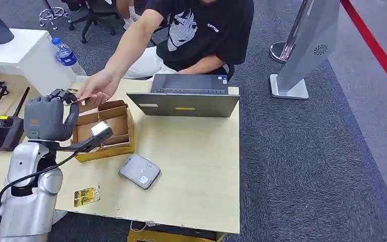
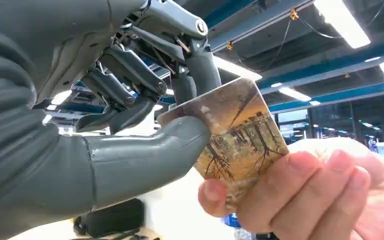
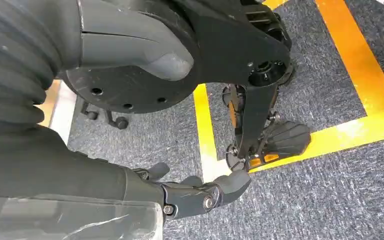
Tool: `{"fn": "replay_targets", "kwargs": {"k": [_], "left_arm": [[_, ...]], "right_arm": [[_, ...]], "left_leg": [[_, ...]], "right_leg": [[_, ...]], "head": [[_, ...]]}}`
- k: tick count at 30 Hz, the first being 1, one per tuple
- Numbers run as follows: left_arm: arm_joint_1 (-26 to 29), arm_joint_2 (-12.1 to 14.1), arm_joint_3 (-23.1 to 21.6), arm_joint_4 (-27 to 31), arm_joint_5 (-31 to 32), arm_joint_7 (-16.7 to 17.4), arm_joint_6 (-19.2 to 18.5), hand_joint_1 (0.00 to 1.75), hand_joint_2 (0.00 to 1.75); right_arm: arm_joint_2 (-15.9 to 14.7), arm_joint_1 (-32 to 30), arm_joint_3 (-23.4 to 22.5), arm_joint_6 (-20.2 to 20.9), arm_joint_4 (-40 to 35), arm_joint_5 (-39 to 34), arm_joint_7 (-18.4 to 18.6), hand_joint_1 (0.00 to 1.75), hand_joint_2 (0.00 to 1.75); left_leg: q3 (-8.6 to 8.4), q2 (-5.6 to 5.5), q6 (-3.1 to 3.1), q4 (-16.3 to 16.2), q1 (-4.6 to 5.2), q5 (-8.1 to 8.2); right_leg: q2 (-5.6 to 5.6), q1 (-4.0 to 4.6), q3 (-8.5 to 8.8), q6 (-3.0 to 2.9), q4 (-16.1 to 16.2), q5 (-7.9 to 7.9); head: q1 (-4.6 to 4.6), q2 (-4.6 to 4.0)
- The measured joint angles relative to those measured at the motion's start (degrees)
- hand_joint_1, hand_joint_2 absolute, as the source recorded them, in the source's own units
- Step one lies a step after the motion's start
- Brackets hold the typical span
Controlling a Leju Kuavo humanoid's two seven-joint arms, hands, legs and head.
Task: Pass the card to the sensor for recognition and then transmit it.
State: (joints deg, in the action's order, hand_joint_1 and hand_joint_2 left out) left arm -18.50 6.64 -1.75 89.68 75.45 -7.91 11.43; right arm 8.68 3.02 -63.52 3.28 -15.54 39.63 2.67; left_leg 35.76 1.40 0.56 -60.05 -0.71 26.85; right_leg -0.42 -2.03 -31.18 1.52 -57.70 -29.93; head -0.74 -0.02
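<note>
- Above the cardboard box (image 1: 112, 132), my left hand (image 2: 130, 105) pinches the card (image 2: 235, 135) between thumb and fingers.
- I see a person's hand (image 2: 305, 195) gripping the card's other end.
- My right hand (image 3: 190, 192) hangs holding nothing, fingers loosely apart.

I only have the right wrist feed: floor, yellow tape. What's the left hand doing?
Observer: The left hand is raised over the cardboard box, pinching a card between thumb and finger.
Operator: Anyone on the card with it?
Observer: Yes. A person's hand grips the card's other end, reaching across the table beside the laptop.
Operator: Where's the sensor?
Observer: A small grey pad, likely the reader, lies on the table in front of the box. A second card lies near the table's front edge.
</note>
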Motion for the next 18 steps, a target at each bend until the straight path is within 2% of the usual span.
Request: {"fn": "replay_targets", "kwargs": {"k": [2,3,4,11,13,16,18], "left_arm": [[0.0,0.0,0.0,0.0,0.1,0.0,0.0,1.75,1.75],[0.0,0.0,0.0,0.0,0.1,0.0,0.0,0.09,1.75],[0.0,-0.1,0.0,0.0,0.2,0.0,0.0,0.00,1.75],[1.1,-0.6,0.4,0.3,-0.6,0.0,1.2,0.00,1.75],[2.2,-1.2,1.2,1.3,-2.5,-0.7,2.6,0.00,1.75],[5.4,-2.7,3.7,5.0,-9.3,-3.8,5.6,0.00,1.75],[7.6,-4.0,6.2,8.3,-12.5,-6.0,5.8,0.00,1.75]], "right_arm": [[0.0,0.0,0.0,0.0,0.0,0.0,0.0,0.00,1.75],[0.0,0.0,0.0,0.0,0.0,0.0,0.0,0.00,1.75],[0.0,0.0,0.0,0.0,0.0,0.0,0.0,0.00,1.75],[0.0,0.1,-0.2,0.0,0.0,0.0,0.1,0.00,1.75],[0.1,0.0,-0.3,0.0,0.0,0.0,0.1,0.00,1.75],[0.5,0.0,-0.4,0.0,-0.2,0.3,0.2,0.00,1.75],[0.7,0.0,-0.7,0.0,-0.4,0.7,0.3,0.00,1.75]], "left_leg": [[0.00,0.01,0.00,0.0,0.00,0.00],[0.00,0.02,0.00,0.0,0.00,0.00],[0.00,0.04,0.00,0.0,0.00,0.00],[0.02,0.00,0.00,0.0,0.00,0.01],[0.02,0.02,0.00,0.0,0.00,0.01],[0.01,0.04,0.00,0.0,0.00,0.02],[0.01,0.02,0.00,0.0,0.00,0.02]], "right_leg": [[0.02,0.00,-0.01,0.00,0.0,0.00],[0.04,0.00,-0.01,0.00,0.0,0.00],[0.06,0.00,-0.01,0.00,0.0,0.01],[0.01,0.00,-0.01,0.00,0.0,-0.01],[0.03,0.00,0.00,0.00,0.0,-0.01],[0.05,0.00,-0.02,0.00,0.0,-0.01],[0.01,0.00,-0.02,0.00,0.0,-0.02]], "head": [[0.02,0.00],[0.02,0.00],[0.02,0.00],[0.02,-0.02],[0.02,0.00],[0.00,-0.02],[0.02,0.00]]}}
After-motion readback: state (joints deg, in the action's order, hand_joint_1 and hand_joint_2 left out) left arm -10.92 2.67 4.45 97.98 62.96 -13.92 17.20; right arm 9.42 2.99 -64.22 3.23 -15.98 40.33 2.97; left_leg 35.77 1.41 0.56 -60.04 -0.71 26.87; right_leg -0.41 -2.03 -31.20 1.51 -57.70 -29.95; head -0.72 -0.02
